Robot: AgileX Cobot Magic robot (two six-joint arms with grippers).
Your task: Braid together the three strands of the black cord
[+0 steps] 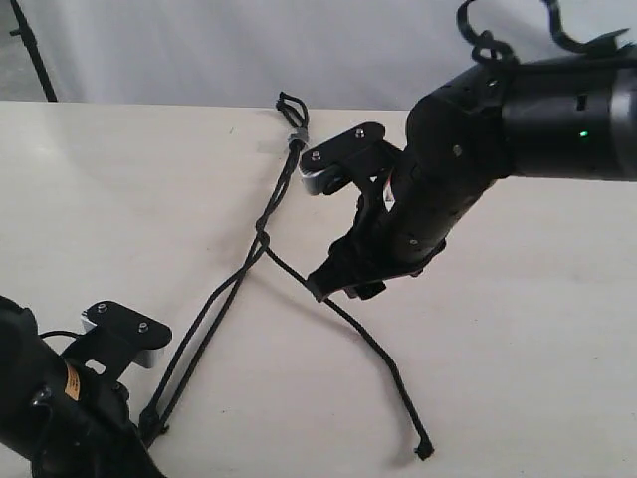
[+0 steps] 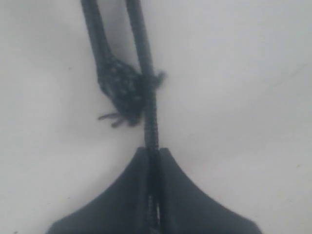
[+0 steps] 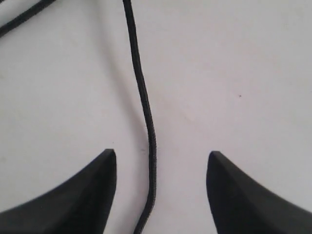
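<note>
Left claw [image 2: 152,155]: clenched on one strand [image 2: 140,39], a second's knotted tip [image 2: 119,87] touching it. Right claw [image 3: 161,156]: released, astride the loose third strand [image 3: 143,97]. Black cord [image 1: 262,237]: flat on worktop [image 1: 518,378], grey band [image 1: 295,137] at far end. Advised: close squarely, lift low, cross over the other two.

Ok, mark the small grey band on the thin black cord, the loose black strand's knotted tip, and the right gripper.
small grey band [image 1: 296,136], exterior view, middle of the band.
loose black strand's knotted tip [image 1: 425,452], exterior view, on the knot.
right gripper [image 3: 162,155], right wrist view, midway between its open fingertips.
</note>
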